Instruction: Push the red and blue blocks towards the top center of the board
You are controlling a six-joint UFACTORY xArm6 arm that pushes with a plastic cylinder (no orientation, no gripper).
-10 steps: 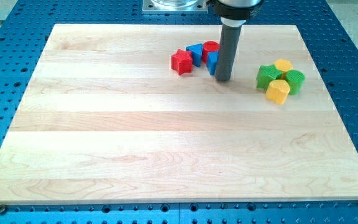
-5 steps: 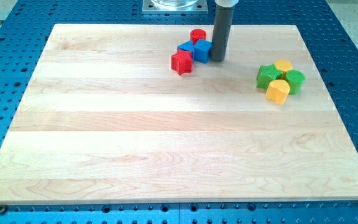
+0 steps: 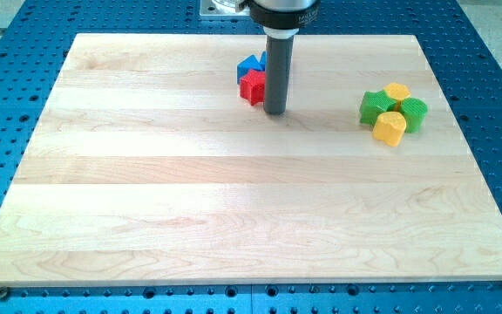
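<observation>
A red star-shaped block [image 3: 252,86] lies near the top centre of the wooden board [image 3: 234,192]. A blue block [image 3: 250,64] sits just above it, touching it; its shape is partly hidden. My dark rod comes down from the view's top, and my tip [image 3: 274,112] rests on the board just right of and slightly below the red star block. The rod hides whatever lies right behind it, so the other red block does not show and the other blue block shows only in part.
A cluster of two green blocks [image 3: 375,106] [image 3: 413,113] and two yellow blocks [image 3: 390,127] [image 3: 396,91] sits at the board's right side. A blue perforated table [image 3: 495,52] surrounds the board.
My tip has moved left and down, from right of the blue blocks to right of the red star. The red cylinder and part of one blue block are now hidden behind the rod.
</observation>
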